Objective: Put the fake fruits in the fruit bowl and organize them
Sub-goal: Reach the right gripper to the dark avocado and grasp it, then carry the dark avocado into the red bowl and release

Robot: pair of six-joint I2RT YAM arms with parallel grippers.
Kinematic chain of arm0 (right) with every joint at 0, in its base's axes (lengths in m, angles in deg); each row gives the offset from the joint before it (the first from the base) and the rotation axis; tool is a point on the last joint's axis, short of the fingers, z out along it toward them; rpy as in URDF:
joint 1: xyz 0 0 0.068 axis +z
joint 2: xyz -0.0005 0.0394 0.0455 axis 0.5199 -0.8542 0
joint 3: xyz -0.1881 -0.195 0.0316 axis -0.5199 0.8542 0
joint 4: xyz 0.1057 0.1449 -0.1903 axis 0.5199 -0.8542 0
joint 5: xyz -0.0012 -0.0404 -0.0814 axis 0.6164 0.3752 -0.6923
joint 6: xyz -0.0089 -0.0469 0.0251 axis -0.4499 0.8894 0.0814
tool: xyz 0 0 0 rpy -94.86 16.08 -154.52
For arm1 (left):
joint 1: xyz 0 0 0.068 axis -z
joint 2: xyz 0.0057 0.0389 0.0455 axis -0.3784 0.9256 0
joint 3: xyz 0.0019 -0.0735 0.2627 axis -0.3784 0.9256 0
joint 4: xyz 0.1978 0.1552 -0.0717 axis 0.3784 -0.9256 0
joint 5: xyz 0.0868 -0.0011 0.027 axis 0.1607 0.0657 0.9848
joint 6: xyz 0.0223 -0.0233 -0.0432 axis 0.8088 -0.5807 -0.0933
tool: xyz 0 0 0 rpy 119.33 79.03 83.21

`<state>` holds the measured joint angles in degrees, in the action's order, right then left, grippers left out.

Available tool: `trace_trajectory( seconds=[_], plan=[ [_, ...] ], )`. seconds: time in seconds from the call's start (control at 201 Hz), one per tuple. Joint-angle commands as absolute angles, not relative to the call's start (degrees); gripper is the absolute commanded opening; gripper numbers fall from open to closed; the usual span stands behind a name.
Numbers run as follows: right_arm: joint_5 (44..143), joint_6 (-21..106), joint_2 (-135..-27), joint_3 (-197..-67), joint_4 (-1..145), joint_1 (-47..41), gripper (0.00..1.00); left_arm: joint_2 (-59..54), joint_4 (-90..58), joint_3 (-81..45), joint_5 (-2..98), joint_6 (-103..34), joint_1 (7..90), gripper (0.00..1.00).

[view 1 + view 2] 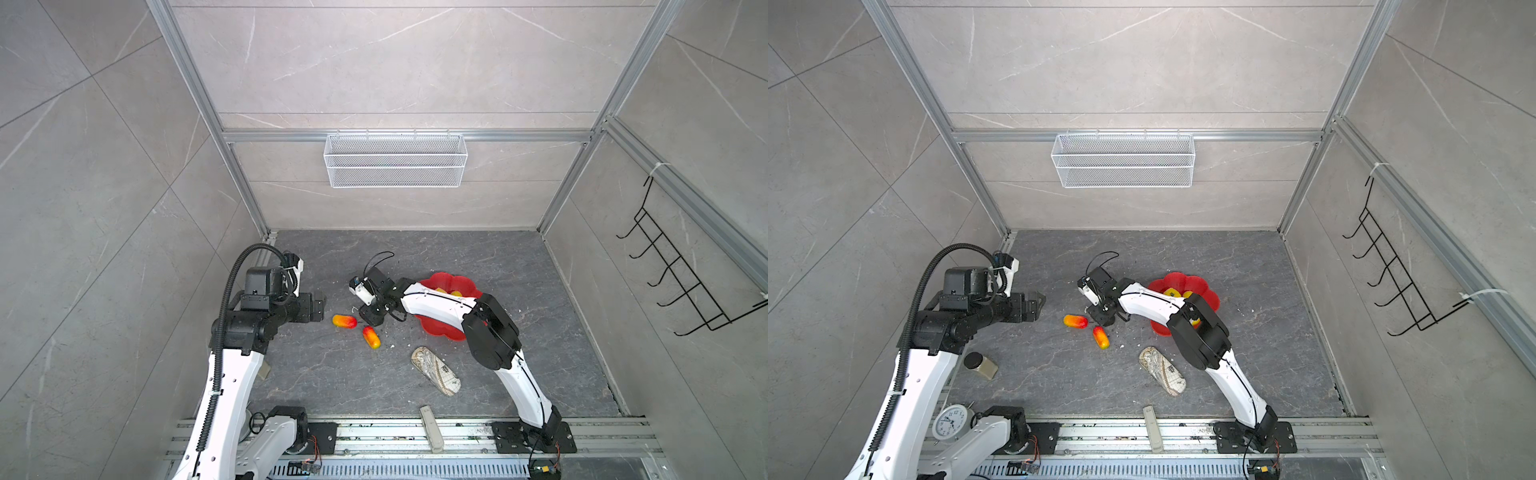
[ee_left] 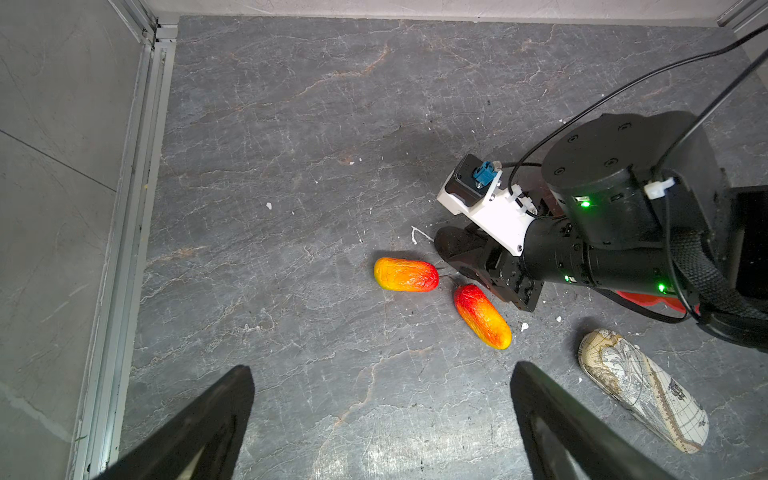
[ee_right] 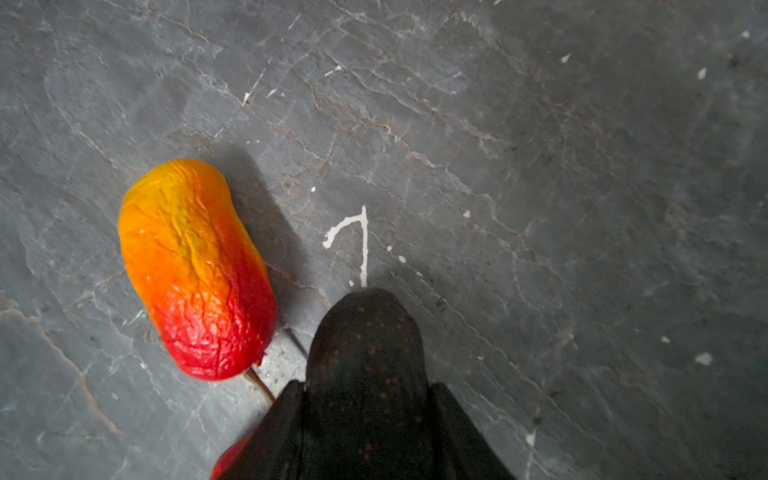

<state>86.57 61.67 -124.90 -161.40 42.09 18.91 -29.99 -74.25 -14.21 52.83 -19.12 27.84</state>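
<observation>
My right gripper (image 1: 371, 318) (image 3: 365, 386) is down on the floor, its jaws pressed on both sides of the black oval fruit (image 3: 365, 340) (image 2: 453, 245). Two red-yellow ovals lie close beside it: one (image 1: 344, 321) (image 3: 195, 270) to its left, the other (image 1: 371, 337) (image 2: 482, 316) just in front. The red scalloped fruit bowl (image 1: 446, 276) (image 1: 1177, 277) sits behind the right arm, which hides much of it. Yellow fruits (image 1: 1171, 293) show inside it. My left gripper (image 1: 320, 305) (image 2: 382, 370) hovers open and empty, left of the ovals.
A beige patterned case (image 1: 435, 371) lies in front of the bowl. A white wire basket (image 1: 395, 160) hangs on the back wall and a black hook rack (image 1: 681, 282) on the right wall. A jar (image 1: 980, 365) and a clock (image 1: 951, 422) stand near the left arm's base.
</observation>
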Motion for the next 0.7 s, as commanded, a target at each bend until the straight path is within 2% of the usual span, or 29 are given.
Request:
trace_trajectory(
  seconds=[0.0,0.134,0.274,0.423,0.533,0.692],
  plan=[
    [85.41,60.92,-125.59,-163.14,40.5,19.07,0.34,-30.98,-74.03,-14.26,52.55,-19.45,27.77,1.0],
    [84.28,61.02,-123.49,-162.32,40.08,18.8,0.19,-31.16,-73.94,-13.93,52.51,-19.41,27.77,1.0],
    [83.09,61.21,-116.61,-158.33,40.6,17.14,0.11,-31.16,-73.35,-13.44,52.27,-19.51,27.77,1.0],
    [82.76,61.06,-104.53,-150.05,42.21,13.44,0.06,-31.16,-72.66,-12.8,51.85,-19.58,27.77,1.0],
    [78.77,61.08,-95.67,-142.05,42.83,10.74,0.0,-31.05,-71.65,-12.04,51.43,-19.72,27.79,1.0],
    [76.46,59.85,-85.53,-130.8,41.79,6.18,0.0,-30.38,-70.9,-12.16,50.56,-19.77,27.81,1.0]
  ],
)
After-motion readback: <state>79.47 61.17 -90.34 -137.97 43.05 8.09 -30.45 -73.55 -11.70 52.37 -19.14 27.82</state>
